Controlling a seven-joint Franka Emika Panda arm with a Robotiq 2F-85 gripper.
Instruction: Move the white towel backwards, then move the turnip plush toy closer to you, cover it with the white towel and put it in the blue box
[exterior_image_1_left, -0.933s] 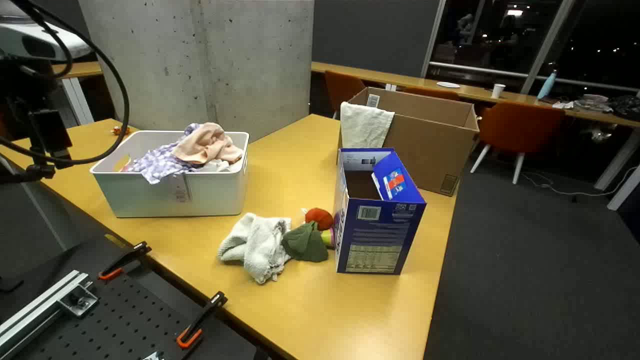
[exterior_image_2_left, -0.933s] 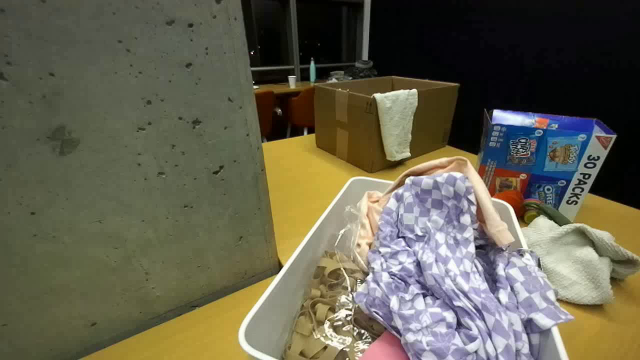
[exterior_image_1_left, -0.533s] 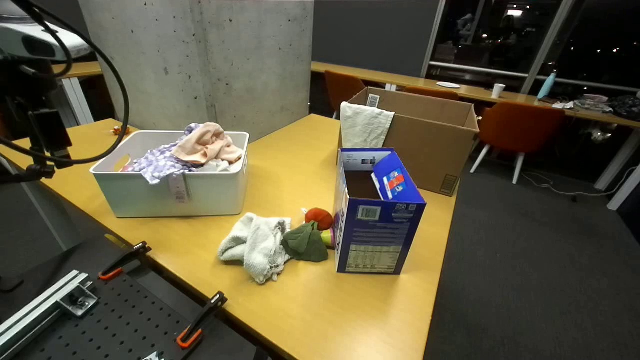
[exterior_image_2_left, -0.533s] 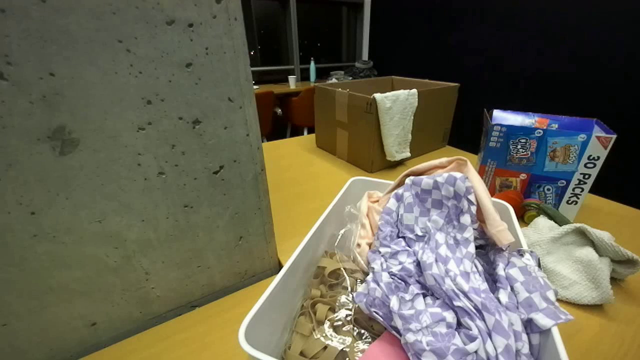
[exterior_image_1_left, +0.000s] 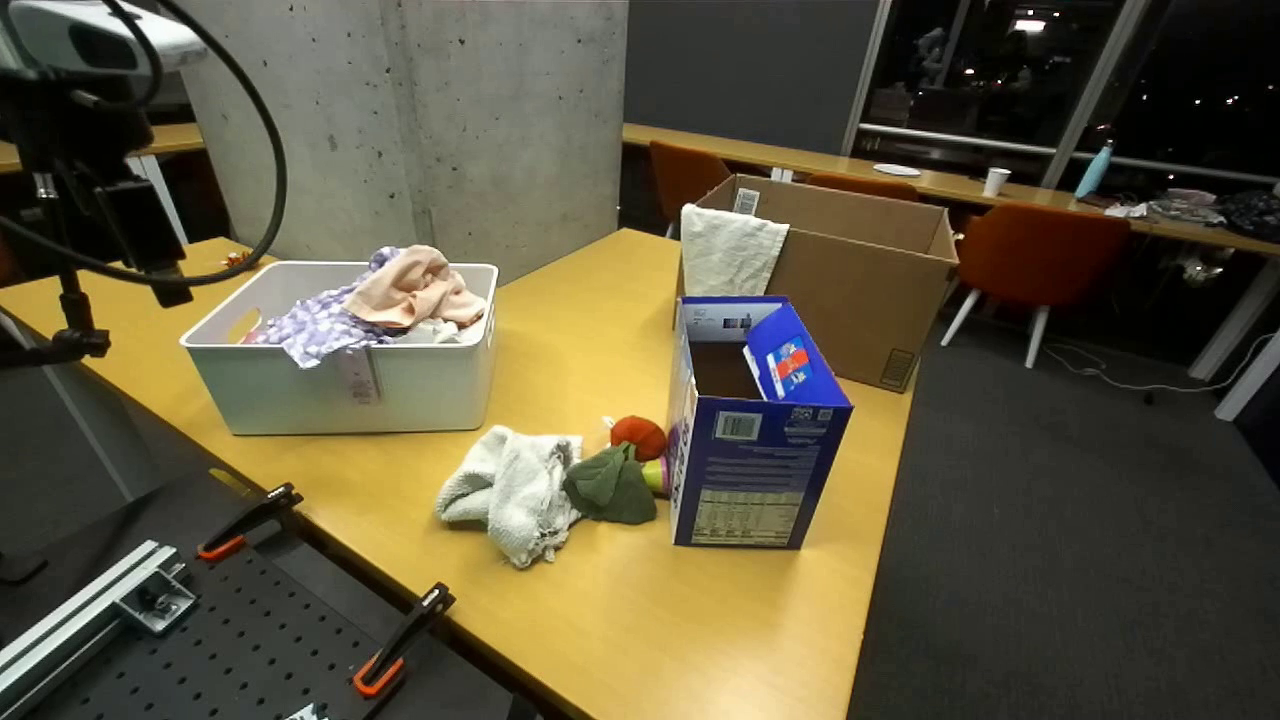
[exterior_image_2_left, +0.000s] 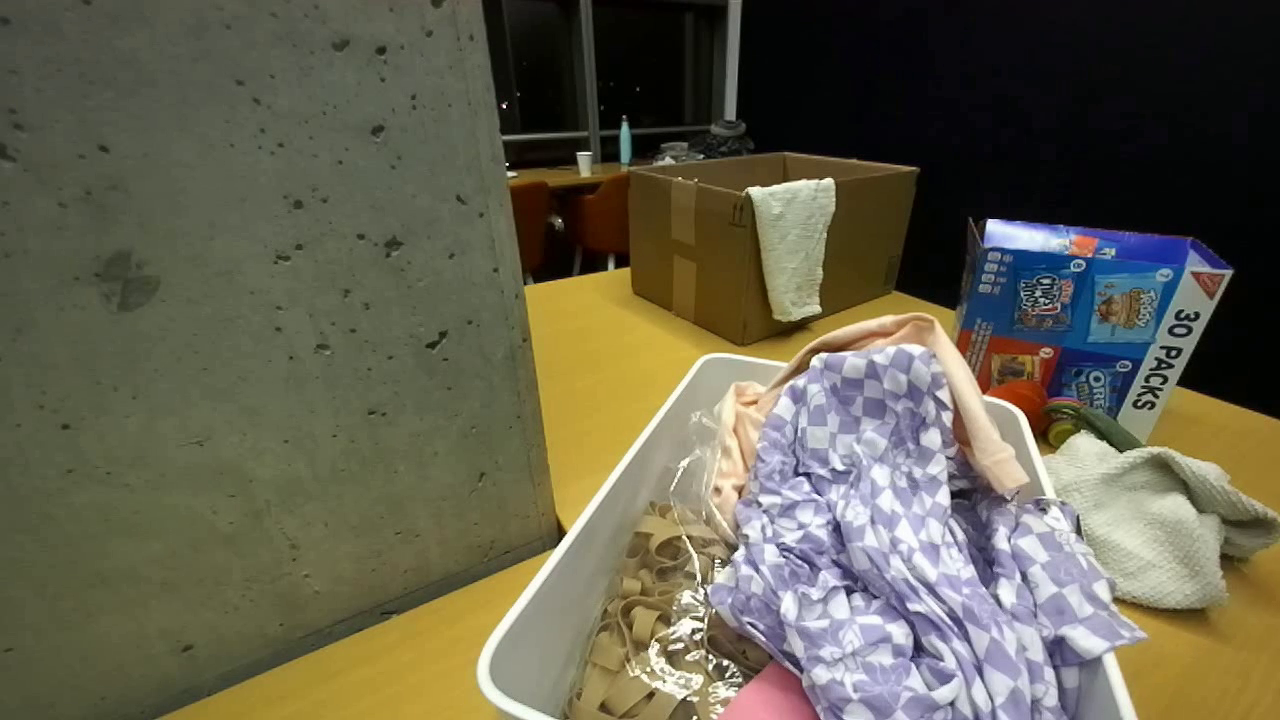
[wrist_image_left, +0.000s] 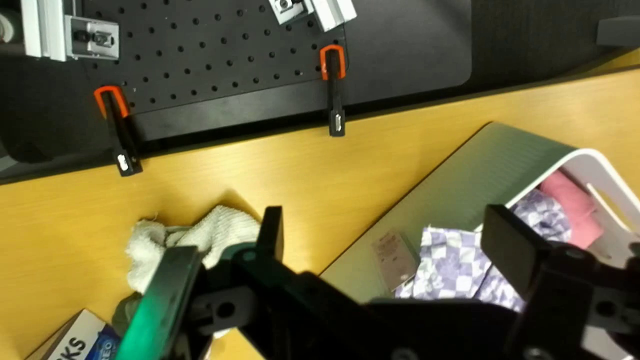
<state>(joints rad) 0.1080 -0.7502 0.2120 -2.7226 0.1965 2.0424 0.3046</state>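
My gripper (wrist_image_left: 388, 230) is open and empty, high over the table beside the white bin; part of it shows at the left edge of an exterior view (exterior_image_1_left: 148, 240). A crumpled white towel (exterior_image_1_left: 512, 495) lies on the table; it also shows in the wrist view (wrist_image_left: 220, 232). The plush toy, with a red body (exterior_image_1_left: 638, 437) and green leaves (exterior_image_1_left: 612, 488), touches the towel and lies against the blue box (exterior_image_1_left: 750, 475); the towel hides some of it in an exterior view (exterior_image_2_left: 1022, 400). The blue box stands upright with its top open. Another white towel (exterior_image_1_left: 732, 250) hangs over a cardboard box.
The white bin (exterior_image_1_left: 350, 395) holds purple checkered and peach cloths, left of the towel. The cardboard box (exterior_image_1_left: 850, 285) stands behind the blue box. Two clamps (wrist_image_left: 336, 92) stick up at the table edge beside the black perforated base plate (wrist_image_left: 200, 55).
The arm and gripper at the left of an exterior view have moved right and slightly up. The towels, toy and boxes have not moved.
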